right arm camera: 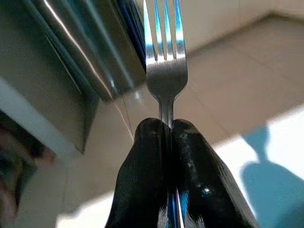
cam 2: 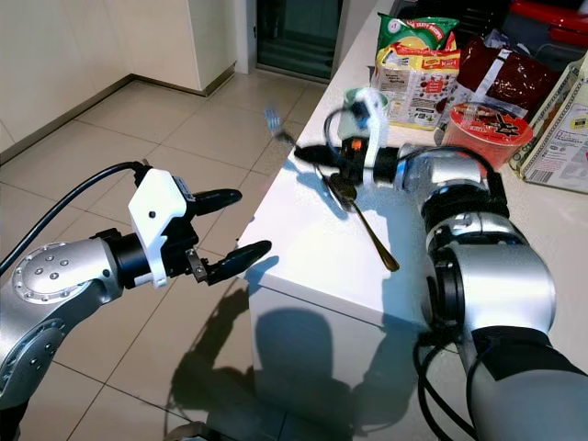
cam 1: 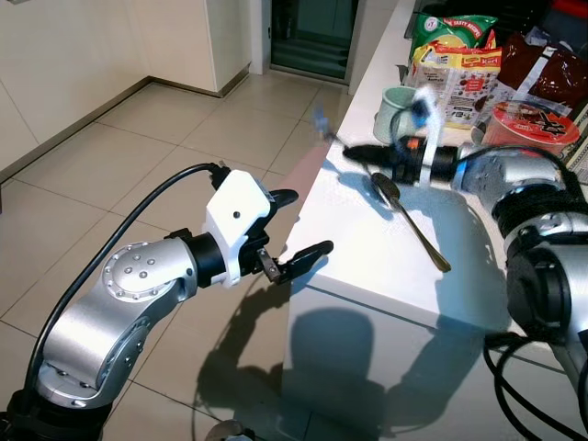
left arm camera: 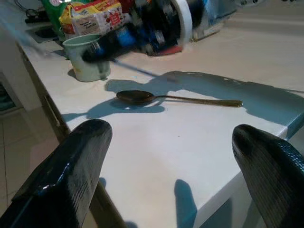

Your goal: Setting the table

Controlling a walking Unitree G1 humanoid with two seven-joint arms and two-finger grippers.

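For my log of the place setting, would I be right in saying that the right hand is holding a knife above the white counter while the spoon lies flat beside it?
Not quite: the right hand holds a fork, not a knife; the right wrist view shows its tines above the shut fingers. The rest stands: it is above the white counter, and the spoon lies flat there.

We read this as home kitchen. White countertop (cam 1: 386, 248) with cabinet front below, pale beige tiled floor (cam 1: 138, 156), cream walls with skirting, dark doorway (cam 1: 312, 32) at far end. On counter we see groceries: green snack bag (cam 1: 450, 28), boxed food packet (cam 1: 457, 78), dark red pouch (cam 1: 551, 73), red-lidded instant noodle cup (cam 1: 530, 124), pale green mug (cam 1: 395, 112). Spoon (cam 1: 409, 220) lies on counter. Stainless-steel appliance front (right arm camera: 85, 47) in right wrist view.
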